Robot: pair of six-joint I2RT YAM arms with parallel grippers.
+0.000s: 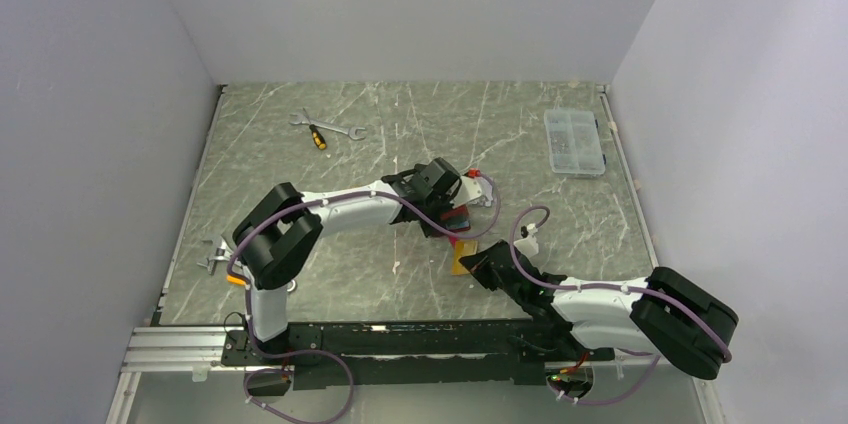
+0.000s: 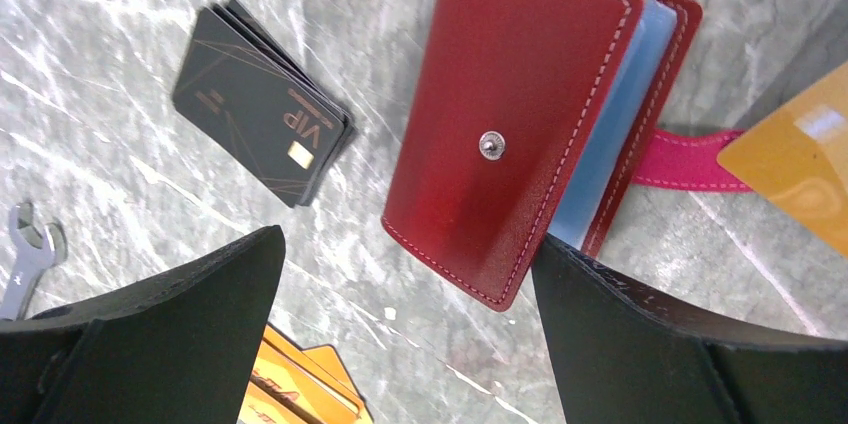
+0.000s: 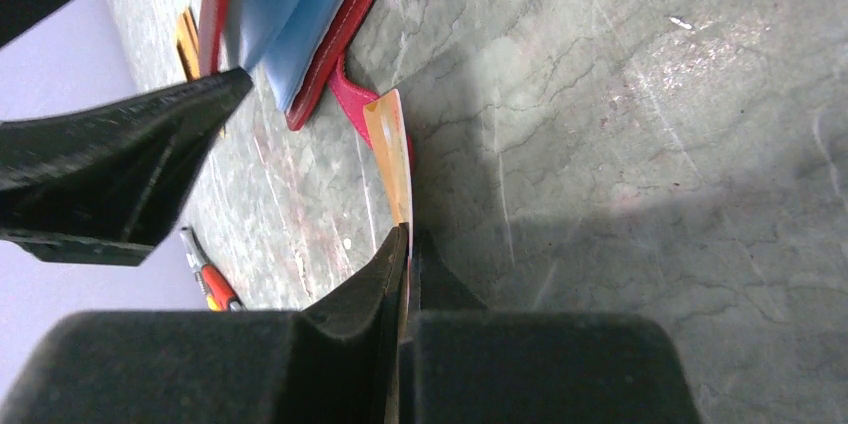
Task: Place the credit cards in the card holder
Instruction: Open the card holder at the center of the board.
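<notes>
A grey marbled worktop (image 1: 500, 134) is carrying the scene. The left arm is stretching from its base toward 2 o'clock, elbow bent high. Its end effector (image 2: 405, 244) is hovering above the card holder (image 2: 500, 134) with jaws spread wide, gripping nothing. The right arm is reaching low toward 10 o'clock, its end effector (image 3: 408, 244) clenched on a single orange card (image 3: 390, 144) held on edge, the card's tip just beside the holder's pink snap tab (image 2: 695, 159). A clear compartment box (image 1: 574, 142) is sitting at 2 o'clock. The dark-red holder is lying at the centre, unsnapped, its sleeves fanning slightly. At its 9 o'clock a black card stack (image 2: 262, 102) is showing "VIP" beside a gold chip; orange cards (image 2: 300, 384) are lying at 7 o'clock. A wrench (image 1: 335, 127) and screwdriver (image 1: 316, 137) are resting at 11 o'clock.
</notes>
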